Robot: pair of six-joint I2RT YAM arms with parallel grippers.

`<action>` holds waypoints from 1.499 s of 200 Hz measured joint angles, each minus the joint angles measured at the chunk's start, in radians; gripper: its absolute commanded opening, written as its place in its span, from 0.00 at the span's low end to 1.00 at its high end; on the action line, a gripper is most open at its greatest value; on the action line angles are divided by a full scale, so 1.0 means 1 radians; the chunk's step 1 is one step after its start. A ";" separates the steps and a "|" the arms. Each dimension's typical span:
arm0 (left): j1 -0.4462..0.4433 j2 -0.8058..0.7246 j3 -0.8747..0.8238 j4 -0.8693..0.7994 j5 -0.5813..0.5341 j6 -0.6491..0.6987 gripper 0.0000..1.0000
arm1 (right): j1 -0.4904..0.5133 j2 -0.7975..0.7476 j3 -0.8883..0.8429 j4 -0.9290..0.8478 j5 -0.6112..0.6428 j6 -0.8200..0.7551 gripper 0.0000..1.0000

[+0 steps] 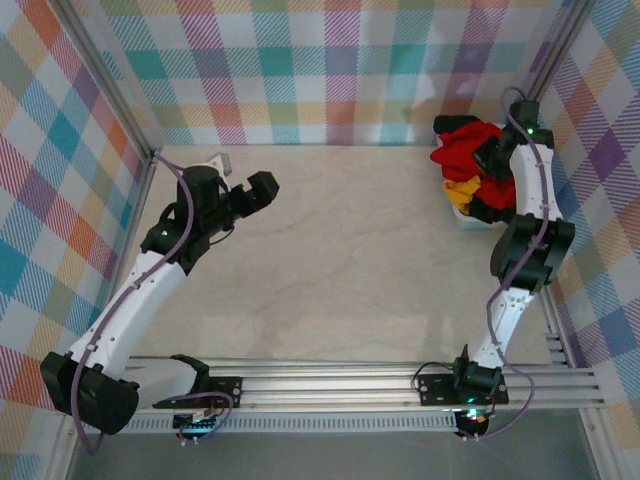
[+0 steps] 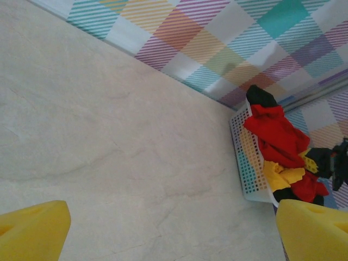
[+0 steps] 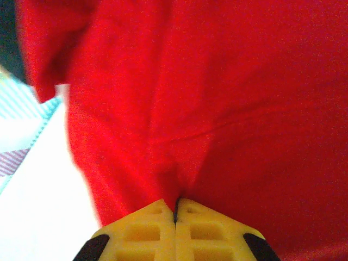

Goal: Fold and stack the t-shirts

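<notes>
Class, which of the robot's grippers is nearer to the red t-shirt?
Right. The right gripper is shut on the red t-shirt, touching it; the left gripper hangs open over the table, well apart on the opposite side.

Left hand [image 2: 173, 231] gapes wide on its bent arm; right hand [image 3: 175, 217] is pinched closed, arm stretched forward.

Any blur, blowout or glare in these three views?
Right wrist: red t-shirt soft up close, white patch lower left blown out, right tool shut on it sharper. Left wrist: fingers of left tool defocused, basket fairly sharp. Top external: even light, faint shadows on table, no glare.
</notes>
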 measured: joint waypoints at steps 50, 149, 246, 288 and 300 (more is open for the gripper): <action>-0.011 -0.020 -0.018 -0.003 -0.017 0.000 0.97 | 0.105 -0.358 -0.097 0.200 0.050 -0.043 0.00; -0.016 -0.092 -0.018 -0.060 -0.143 -0.009 0.96 | 0.537 -0.399 0.248 0.345 -0.134 -0.211 0.00; -0.018 -0.185 -0.029 -0.181 -0.279 -0.042 0.99 | 0.832 -0.289 -0.171 0.484 -0.143 -0.111 0.00; -0.018 -0.190 -0.055 -0.203 -0.305 -0.111 0.99 | 0.828 -0.243 -0.194 0.466 -0.148 -0.107 0.00; -0.018 -0.185 -0.069 -0.209 -0.315 -0.137 0.98 | 0.818 -0.282 -0.238 0.482 -0.155 -0.111 0.00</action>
